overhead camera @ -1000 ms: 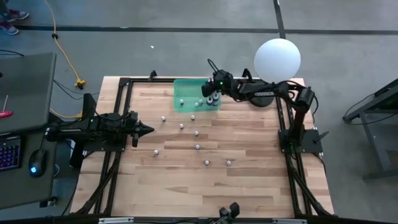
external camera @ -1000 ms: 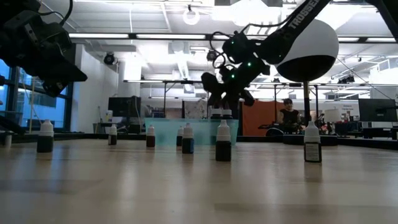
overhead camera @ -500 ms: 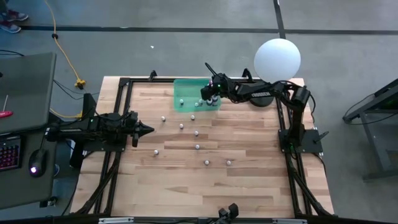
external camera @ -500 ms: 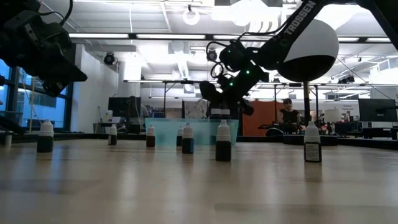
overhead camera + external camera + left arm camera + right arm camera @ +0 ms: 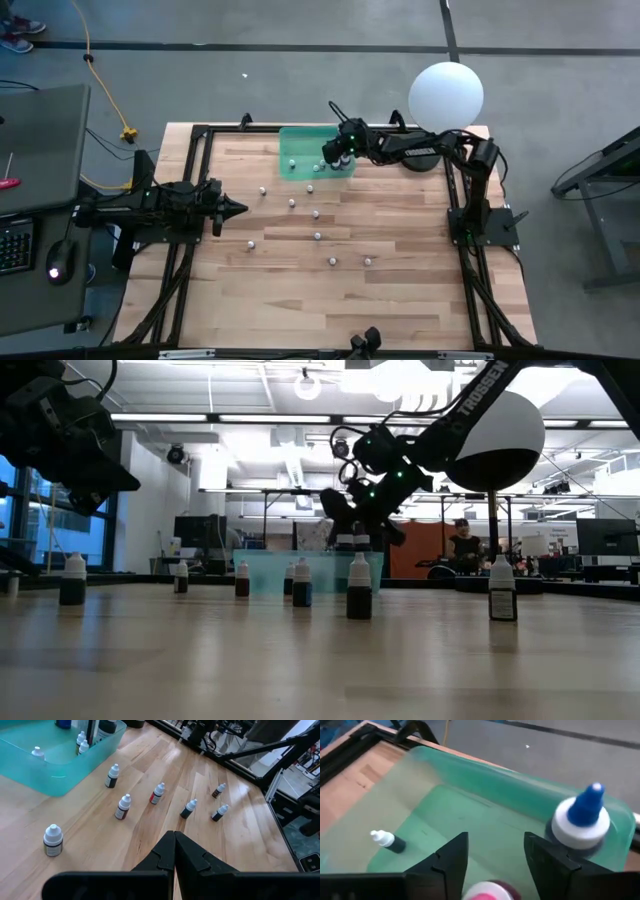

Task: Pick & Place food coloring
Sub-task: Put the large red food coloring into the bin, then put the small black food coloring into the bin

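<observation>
Item: right gripper (image 5: 333,152), over the near-right part of the green tray (image 5: 296,136). We are hovering it inside the tray's walls with the jaws parted and nothing between them; a pink-capped bottle (image 5: 485,890) is standing just under the fingers (image 5: 451,856), which we judge to be the one being let go here, upright so it does not topple.

Item: blue-tipped bottle (image 5: 584,815), standing upright in the tray beside the gripper.

Item: small dark bottle (image 5: 388,840), standing upright on the tray floor.

Item: loose food coloring bottles (image 5: 316,213), standing scattered on the wooden table (image 5: 400,300) between the tray and the near edge; we are counting seven or so there, all awaiting collection.

Item: left gripper (image 5: 236,208), clenched on nothing, parked at the table's left side, well apart from the tray, keeping out of the working arm's way.

Item: white globe lamp (image 5: 446,96), at the far right corner, not involved.
</observation>
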`<state>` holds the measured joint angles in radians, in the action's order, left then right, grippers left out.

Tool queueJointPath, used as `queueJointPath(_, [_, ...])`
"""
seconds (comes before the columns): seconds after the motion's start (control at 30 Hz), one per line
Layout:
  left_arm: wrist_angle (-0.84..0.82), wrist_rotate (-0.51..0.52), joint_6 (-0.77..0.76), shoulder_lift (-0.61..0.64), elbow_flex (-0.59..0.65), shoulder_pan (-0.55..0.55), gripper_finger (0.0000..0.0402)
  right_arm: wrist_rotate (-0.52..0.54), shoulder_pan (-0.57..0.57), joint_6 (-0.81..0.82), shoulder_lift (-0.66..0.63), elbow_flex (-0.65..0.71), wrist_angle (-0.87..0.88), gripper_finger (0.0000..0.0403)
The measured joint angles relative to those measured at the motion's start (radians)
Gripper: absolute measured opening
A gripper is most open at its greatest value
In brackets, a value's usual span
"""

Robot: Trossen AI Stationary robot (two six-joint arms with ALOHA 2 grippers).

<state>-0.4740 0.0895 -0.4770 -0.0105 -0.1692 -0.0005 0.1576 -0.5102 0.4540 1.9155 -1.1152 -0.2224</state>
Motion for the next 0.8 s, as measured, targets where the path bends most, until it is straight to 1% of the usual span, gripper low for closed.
queueJointPath(0.1, [0.000,0.000,0.000,0.000,0.000,0.000,0.0000,0.000,0.000,-0.045,-0.015,0.000,-0.013,0.0197])
queueJointPath(0.37, [0.000,0.000,0.000,0.000,0.000,0.000,0.0000,0.010,-0.002,-0.081,-0.069,0.000,-0.018,0.0221])
queueJointPath(0.57, [0.000,0.000,0.000,0.000,0.000,0.000,0.0000,-0.001,-0.002,-0.123,-0.137,0.001,-0.021,0.0219])
queueJointPath(0.8, [0.000,0.000,0.000,0.000,0.000,0.000,0.0000,-0.016,-0.002,-0.201,-0.264,0.001,-0.002,0.0202])
